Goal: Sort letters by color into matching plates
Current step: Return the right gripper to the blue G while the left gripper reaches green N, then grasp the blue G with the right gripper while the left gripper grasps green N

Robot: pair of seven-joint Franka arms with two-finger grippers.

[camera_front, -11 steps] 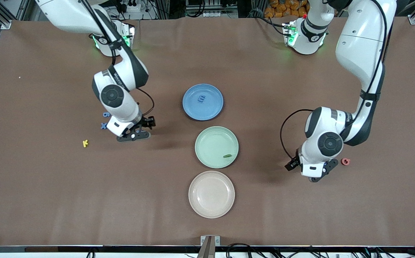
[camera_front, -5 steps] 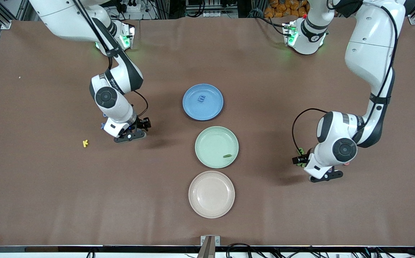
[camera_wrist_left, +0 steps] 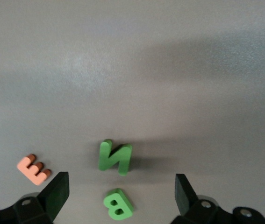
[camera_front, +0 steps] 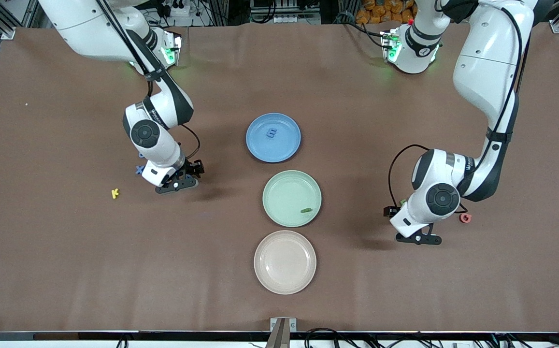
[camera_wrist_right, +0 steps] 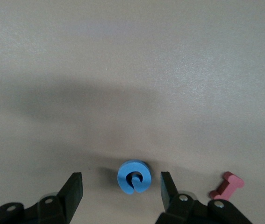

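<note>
Your right end effector (camera_wrist_right: 118,193) is spread apart low over the surface (camera_front: 66,251), straddling a blue curled letter (camera_wrist_right: 134,176); a dark red piece (camera_wrist_right: 226,185) lies just beside. Your left end effector (camera_wrist_left: 118,196) is wide open above a green N (camera_wrist_left: 115,157) and green B (camera_wrist_left: 118,204), with an orange E (camera_wrist_left: 34,169) nearby. Blue plate (camera_front: 289,145), green plate (camera_front: 284,188) and beige plate (camera_front: 284,263) line up mid-surface.
</note>
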